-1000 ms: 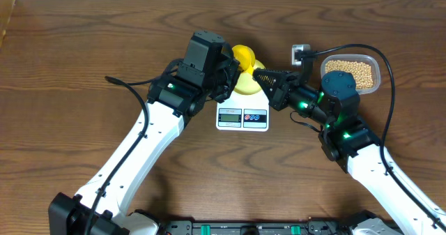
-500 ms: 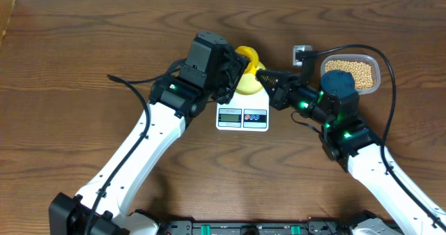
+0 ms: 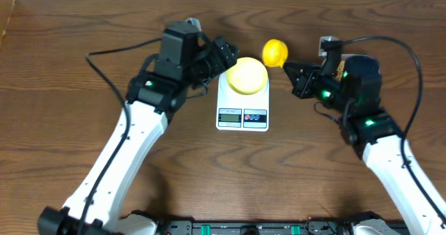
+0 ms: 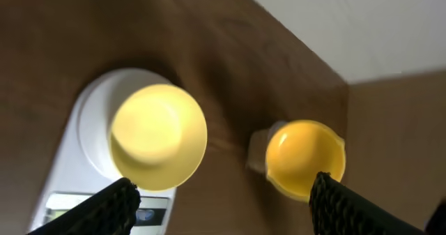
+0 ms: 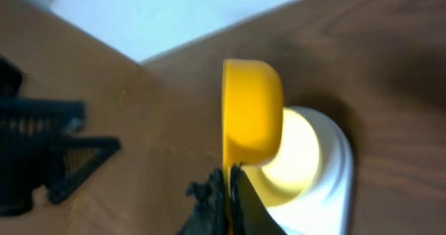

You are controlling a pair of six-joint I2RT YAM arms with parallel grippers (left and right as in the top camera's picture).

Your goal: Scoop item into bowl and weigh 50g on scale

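Your right gripper (image 5: 226, 181) pinches the yellow scoop (image 3: 274, 52) by its handle, upper centre; it's probably light and stiff. Your left gripper (image 4: 226, 196) is spread. The bowl (image 3: 247, 75) sits mid-frame on the scale (image 3: 242, 118) and would likely slide easily. The beans are mostly hidden behind your right gripper.

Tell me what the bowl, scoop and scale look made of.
Bowl: probably plastic, pale yellow, matte, uniform colour with no glaze shine. Scoop: likely plastic, bright yellow, smooth with a soft sheen. Scale: seemingly moulded white plastic, rounded corners, smooth top, grey display window.
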